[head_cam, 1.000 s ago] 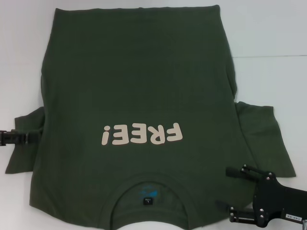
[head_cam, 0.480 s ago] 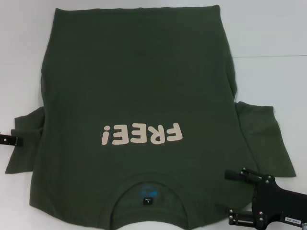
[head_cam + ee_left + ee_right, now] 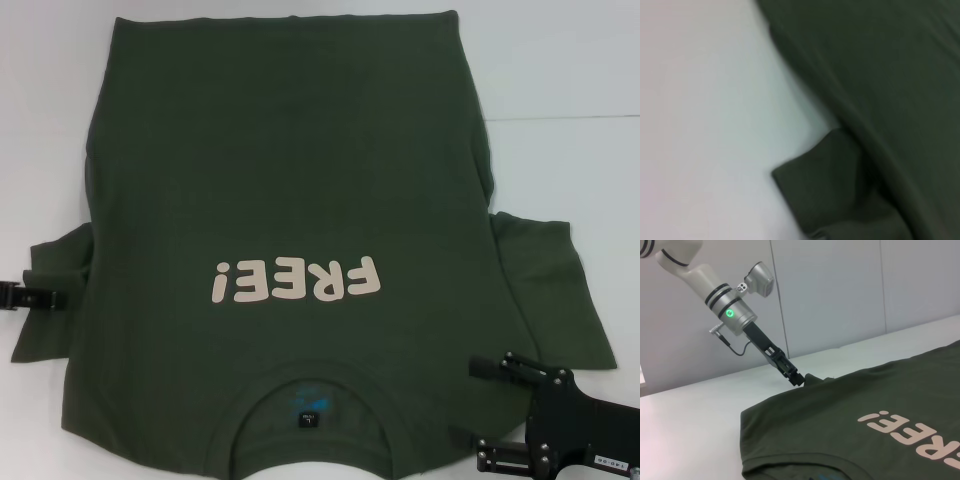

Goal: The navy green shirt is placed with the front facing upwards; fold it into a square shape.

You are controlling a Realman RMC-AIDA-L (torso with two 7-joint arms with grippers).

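White tabletop (image 3: 560, 60) fills the head view, pale and plain with a faint seam line running across its far right side, and in the right wrist view a light panelled wall (image 3: 840, 290) stands behind the table's far edge. Spread flat across the middle of this surface lies the navy green shirt (image 3: 290, 170), front up, its collar nearest the robot and its hem at the far end. Cream "FREE!" lettering (image 3: 296, 280) reads upside down from the head camera, and a small dark neck label (image 3: 306, 419) sits inside the ribbed crew neck. Both short sleeves stick out sideways; the one on the robot's right lies flat and wide, while the one on the left is bunched and partly tucked, its cloth lifting in a small peak. The left gripper (image 3: 45, 297) sits at that left sleeve's edge, touching the cloth, though whether its jaws are together or apart cannot be told from any view. The right gripper (image 3: 478, 405) hovers near the collar's right shoulder, its two fingers spread well apart and holding nothing.
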